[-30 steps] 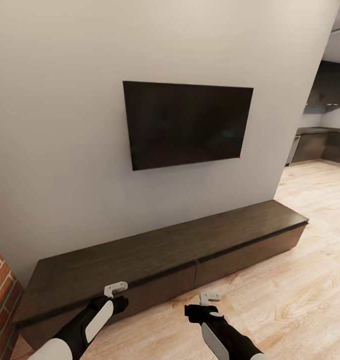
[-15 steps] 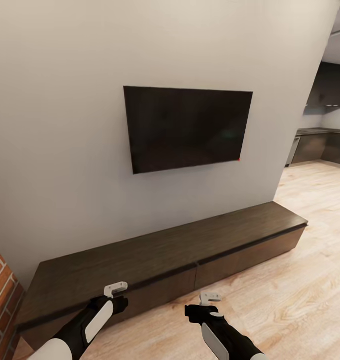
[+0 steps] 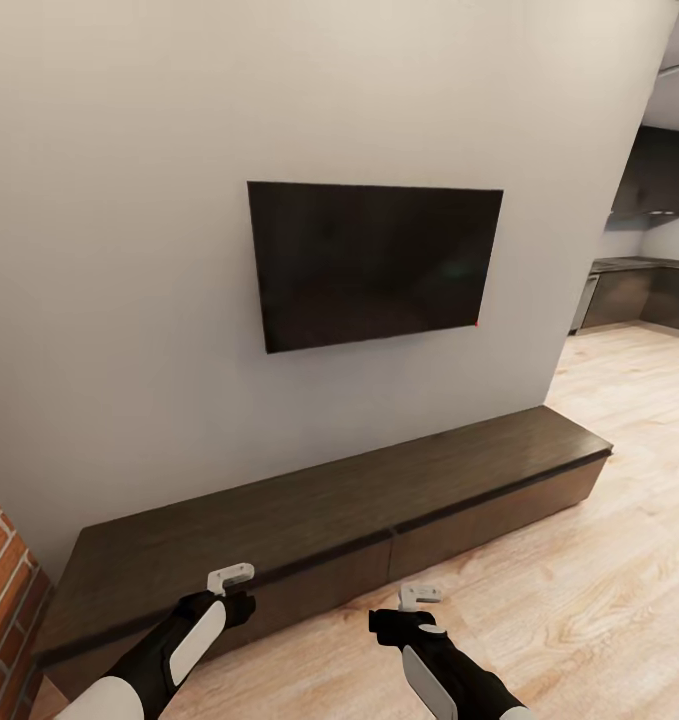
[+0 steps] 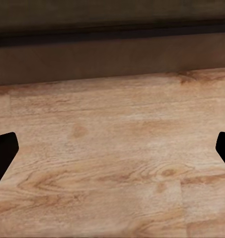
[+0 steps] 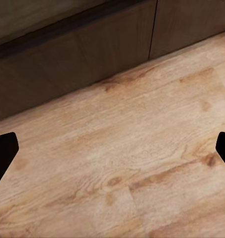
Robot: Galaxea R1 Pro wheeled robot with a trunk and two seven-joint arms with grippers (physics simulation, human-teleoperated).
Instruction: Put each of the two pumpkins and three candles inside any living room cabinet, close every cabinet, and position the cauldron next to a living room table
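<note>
I have the cabinet ahead of me: a long, low, dark-brown wood console set flat against the pale wall and standing on the light wood floor. Its top is bare. Two wide drawer fronts run along its face, meeting at a thin vertical seam near the middle, and both sit flush and shut. My left wrist view catches the lower front of it, and my right wrist view shows that seam between the fronts.
</note>
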